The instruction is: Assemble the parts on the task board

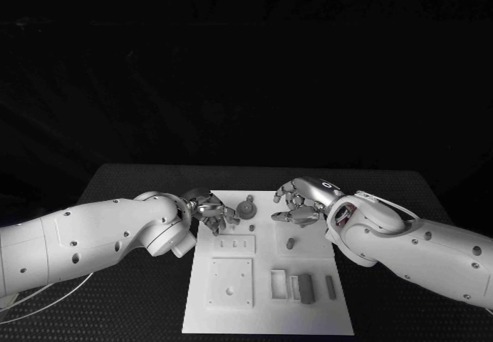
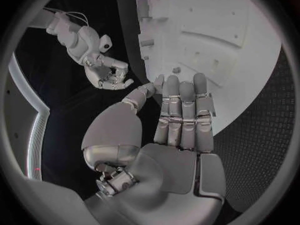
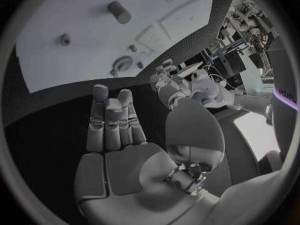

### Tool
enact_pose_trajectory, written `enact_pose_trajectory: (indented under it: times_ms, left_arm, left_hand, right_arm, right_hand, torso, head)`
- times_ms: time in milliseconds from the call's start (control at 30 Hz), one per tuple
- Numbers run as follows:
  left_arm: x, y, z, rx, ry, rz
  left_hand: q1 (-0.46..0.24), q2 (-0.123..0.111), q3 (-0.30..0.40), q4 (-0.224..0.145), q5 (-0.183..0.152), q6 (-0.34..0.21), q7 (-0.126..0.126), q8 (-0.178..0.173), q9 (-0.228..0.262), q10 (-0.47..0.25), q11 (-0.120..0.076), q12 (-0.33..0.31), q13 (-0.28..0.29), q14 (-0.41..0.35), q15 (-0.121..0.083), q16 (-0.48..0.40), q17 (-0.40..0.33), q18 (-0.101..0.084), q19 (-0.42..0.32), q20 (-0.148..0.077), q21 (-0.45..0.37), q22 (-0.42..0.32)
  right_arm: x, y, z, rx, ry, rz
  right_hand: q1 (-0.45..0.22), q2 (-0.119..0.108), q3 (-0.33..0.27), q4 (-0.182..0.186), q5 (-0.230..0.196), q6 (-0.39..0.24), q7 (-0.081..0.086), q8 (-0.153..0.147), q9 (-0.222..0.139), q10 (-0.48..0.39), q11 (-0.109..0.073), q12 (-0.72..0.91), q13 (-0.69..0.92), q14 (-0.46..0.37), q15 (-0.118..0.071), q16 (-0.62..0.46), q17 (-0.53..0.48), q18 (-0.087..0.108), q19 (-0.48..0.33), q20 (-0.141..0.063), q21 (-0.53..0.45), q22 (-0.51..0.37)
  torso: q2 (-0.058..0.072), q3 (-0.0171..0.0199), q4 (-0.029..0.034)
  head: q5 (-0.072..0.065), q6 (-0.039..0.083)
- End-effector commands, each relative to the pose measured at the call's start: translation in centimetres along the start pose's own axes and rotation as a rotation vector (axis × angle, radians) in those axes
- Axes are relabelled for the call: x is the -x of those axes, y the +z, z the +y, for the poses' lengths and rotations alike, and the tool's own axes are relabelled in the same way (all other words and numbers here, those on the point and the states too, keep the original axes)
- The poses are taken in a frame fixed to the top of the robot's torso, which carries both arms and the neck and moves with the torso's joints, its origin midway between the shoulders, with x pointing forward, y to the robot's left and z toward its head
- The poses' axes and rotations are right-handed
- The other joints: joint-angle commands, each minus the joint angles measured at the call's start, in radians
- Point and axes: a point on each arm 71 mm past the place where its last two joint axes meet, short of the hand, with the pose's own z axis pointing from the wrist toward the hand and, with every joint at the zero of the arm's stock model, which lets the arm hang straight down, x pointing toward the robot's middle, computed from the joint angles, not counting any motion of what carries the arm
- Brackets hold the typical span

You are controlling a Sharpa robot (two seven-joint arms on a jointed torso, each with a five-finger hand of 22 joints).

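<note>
Overhead, task board point(image 1: 269, 313) (white) on black table point(image 1: 400, 187).

You are seeing the board point(image 1: 267, 313) ending just above the bottom edge of the head view, so its near end is in sight. The left hand point(image 1: 209, 212) is covering part of the board's far left corner, and the right hand point(image 1: 302, 202) is hanging over its far right corner, hiding whatever is lying beneath. The small parts point(image 1: 304, 288) near the board's middle are appearing small but clear enough to identify by shape. In the left wrist view the board point(image 2: 206, 30) is being clipped by the circle's rim.
</note>
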Motion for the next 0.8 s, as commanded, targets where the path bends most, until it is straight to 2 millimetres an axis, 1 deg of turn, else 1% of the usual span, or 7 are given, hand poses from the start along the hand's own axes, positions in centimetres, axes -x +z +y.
enact_pose_trajectory:
  times_ms: [33,133,233,400,533,700,800]
  left_arm:
    - [-0.5,0.3,0.3,-0.011,0.108,-0.037]
    - [-1.3,0.8,0.8,0.004,0.137,-0.043]
    - [-2.2,1.1,1.5,0.027,0.165,-0.049]
    - [-3.4,1.1,2.5,0.065,0.223,-0.036]
    - [-3.8,1.0,2.6,0.088,0.232,-0.022]
    - [-4.0,1.0,2.6,0.1,0.232,-0.02]
    - [-4.0,0.9,2.6,0.103,0.231,-0.022]
  left_hand:
    - [0.007,0.004,0.107,-0.101,0.003,0.016,-0.011,0.004,0.002,0.002,-0.008,0.004,0.001,0.002,-0.004,0.006,-0.001,-0.011,0.009,-0.002,0.005,0.002]
    - [0.009,0.002,0.109,-0.101,0.004,0.017,-0.011,0.004,0.003,0.003,-0.009,0.005,0.002,0.003,-0.005,0.008,-0.001,-0.01,0.01,-0.002,0.006,0.004]
    - [0.009,0.002,0.11,-0.1,0.004,0.018,-0.011,0.005,0.004,0.004,-0.009,0.005,0.002,0.004,-0.005,0.009,-0.002,-0.01,0.01,-0.003,0.006,0.006]
    - [0.011,0.0,0.112,-0.101,0.007,0.019,-0.012,0.005,0.007,0.006,-0.011,0.008,0.003,0.005,-0.006,0.013,-0.002,-0.01,0.012,-0.004,0.009,0.011]
    - [0.011,-0.002,0.112,-0.101,0.008,0.02,-0.013,0.005,0.009,0.007,-0.012,0.009,0.005,0.007,-0.007,0.017,-0.002,-0.01,0.013,-0.005,0.011,0.015]
    - [0.011,-0.002,0.113,-0.101,0.009,0.021,-0.013,0.006,0.011,0.008,-0.012,0.011,0.006,0.008,-0.008,0.021,-0.002,-0.01,0.014,-0.005,0.013,0.019]
    - [0.011,-0.003,0.113,-0.101,0.012,0.021,-0.013,0.005,0.016,0.008,-0.014,0.018,0.011,0.009,-0.011,0.031,-0.006,-0.01,0.014,-0.008,0.02,0.033]
  right_arm:
    - [1.2,0.3,-1.1,-0.047,0.054,-0.038]
    - [2.4,0.7,-2.4,-0.103,0.149,-0.055]
    - [3.7,1.1,-3.4,-0.154,0.251,-0.086]
    - [5.2,1.2,-4.3,-0.175,0.294,-0.124]
    - [5.5,1.2,-4.6,-0.184,0.308,-0.134]
    - [5.6,1.3,-4.5,-0.181,0.31,-0.13]
    - [5.6,1.3,-4.5,-0.181,0.31,-0.128]
  right_hand:
    - [0.002,-0.01,-0.001,0.007,0.004,0.003,-0.001,0.002,0.002,0.0,-0.003,-0.001,-0.001,-0.006,-0.002,-0.002,-0.002,0.007,-0.005,0.001,-0.002,0.013]
    - [0.003,-0.009,0.0,0.009,0.004,0.004,-0.002,0.003,0.002,0.001,-0.003,0.0,-0.002,-0.005,-0.003,-0.002,-0.002,0.007,-0.004,0.001,-0.002,0.014]
    - [0.005,-0.003,0.001,0.01,0.004,0.003,-0.002,0.002,0.002,0.003,-0.004,0.002,-0.003,-0.004,-0.004,-0.002,-0.002,0.007,-0.003,0.0,-0.002,0.014]
    - [0.003,0.008,-0.002,0.014,0.003,0.004,-0.003,0.002,0.003,0.004,-0.004,0.004,-0.004,-0.004,-0.004,-0.002,-0.002,0.007,-0.004,0.0,-0.003,0.015]
    - [0.003,0.014,-0.004,0.014,0.003,0.007,-0.004,0.004,0.003,0.005,-0.005,0.006,-0.005,-0.004,-0.005,-0.002,-0.002,0.007,-0.004,0.001,-0.003,0.016]
    - [0.003,0.016,-0.005,0.013,0.003,0.008,-0.004,0.004,0.004,0.005,-0.005,0.007,-0.006,-0.004,-0.005,-0.001,-0.002,0.007,-0.005,0.0,-0.003,0.016]
    - [0.003,0.016,-0.005,0.013,0.003,0.008,-0.004,0.004,0.004,0.005,-0.005,0.007,-0.006,-0.004,-0.005,-0.001,-0.002,0.007,-0.005,0.0,-0.003,0.016]
  torso:
    - [-0.001,-0.0013,0.0038]
    - [-0.001,-0.0016,0.0066]
    - [-0.001,-0.0005,0.0073]
    - [0.0,-0.0013,0.0065]
    - [0.0,-0.0013,0.0079]
    - [0.0,0.0,0.0075]
    - [0.0,-0.0017,0.0068]
  head:
    - [-0.001,0.0]
    - [-0.004,-0.002]
    - [-0.006,-0.007]
    - [-0.008,-0.016]
    - [-0.015,-0.021]
    - [-0.01,-0.032]
    - [-0.012,-0.033]
